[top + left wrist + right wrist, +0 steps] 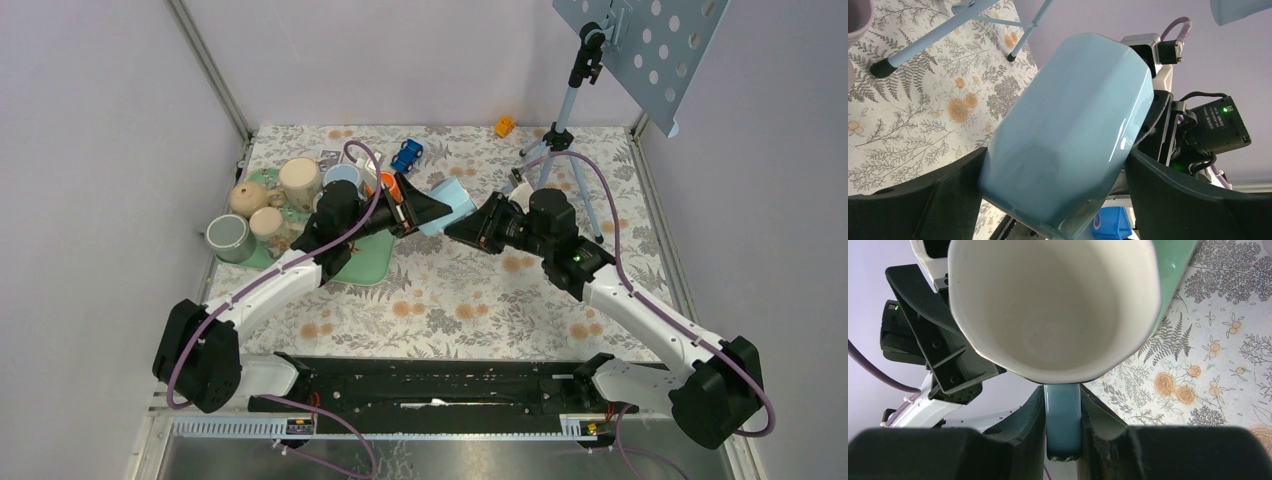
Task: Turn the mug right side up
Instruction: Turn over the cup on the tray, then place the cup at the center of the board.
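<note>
The light blue mug (455,205) with a white inside hangs in the air over the middle of the table, tilted on its side between both arms. My left gripper (428,210) is shut on the mug's body; in the left wrist view the mug (1073,125) fills the gap between both black fingers (923,200). My right gripper (466,229) is shut on the mug's handle (1063,415). The right wrist view looks straight into the mug's open mouth (1053,305), with my right gripper (1063,437) clamped on the handle below it.
A green tray (370,262) at the left holds several cups and a small teapot (248,197). A blue toy car (406,155) and an orange toy (505,126) lie at the back. A tripod stand (565,130) with a perforated board stands at the back right.
</note>
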{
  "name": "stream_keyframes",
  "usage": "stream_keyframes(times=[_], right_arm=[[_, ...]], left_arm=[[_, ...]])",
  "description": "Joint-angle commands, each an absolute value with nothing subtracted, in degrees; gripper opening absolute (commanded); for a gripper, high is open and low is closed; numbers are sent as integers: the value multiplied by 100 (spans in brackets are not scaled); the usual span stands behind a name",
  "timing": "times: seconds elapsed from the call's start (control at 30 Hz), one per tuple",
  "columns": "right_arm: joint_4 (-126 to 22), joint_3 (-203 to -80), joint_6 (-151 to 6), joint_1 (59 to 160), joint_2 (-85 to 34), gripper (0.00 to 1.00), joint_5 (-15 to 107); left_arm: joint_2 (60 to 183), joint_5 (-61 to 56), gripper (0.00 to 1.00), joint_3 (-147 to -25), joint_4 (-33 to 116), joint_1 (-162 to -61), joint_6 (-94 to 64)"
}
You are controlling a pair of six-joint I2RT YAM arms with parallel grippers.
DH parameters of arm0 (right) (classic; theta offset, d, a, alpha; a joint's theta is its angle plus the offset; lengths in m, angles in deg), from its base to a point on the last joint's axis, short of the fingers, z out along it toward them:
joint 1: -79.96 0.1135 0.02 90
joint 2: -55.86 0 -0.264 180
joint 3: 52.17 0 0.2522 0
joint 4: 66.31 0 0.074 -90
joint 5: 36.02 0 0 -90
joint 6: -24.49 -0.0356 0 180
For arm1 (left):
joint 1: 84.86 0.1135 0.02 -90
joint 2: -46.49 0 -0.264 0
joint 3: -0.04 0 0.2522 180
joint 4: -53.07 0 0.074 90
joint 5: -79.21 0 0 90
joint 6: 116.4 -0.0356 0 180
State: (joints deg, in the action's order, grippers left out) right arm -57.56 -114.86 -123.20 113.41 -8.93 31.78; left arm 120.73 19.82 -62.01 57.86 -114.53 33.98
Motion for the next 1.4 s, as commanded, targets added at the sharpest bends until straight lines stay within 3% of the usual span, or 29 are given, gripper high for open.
stream_keyframes(times=[0.0,0.67,1.1,1.37], right_arm=[[-6106,-11487,-11920,11318,-547,0,3584],[-8043,-10778,-13070,11321,-659,0,3183],[-6023,-11192,-11619,11321,-150,0,4227],[-4866,-11150,-10812,11318,149,0,5313]], left_arm=[[12043,1159,99,-5991,5698,-11246,2969],[12167,2729,99,-4831,8888,-10646,5176],[11460,1232,99,-5789,4565,-10578,2822],[11127,828,99,-6418,3120,-10577,2005]])
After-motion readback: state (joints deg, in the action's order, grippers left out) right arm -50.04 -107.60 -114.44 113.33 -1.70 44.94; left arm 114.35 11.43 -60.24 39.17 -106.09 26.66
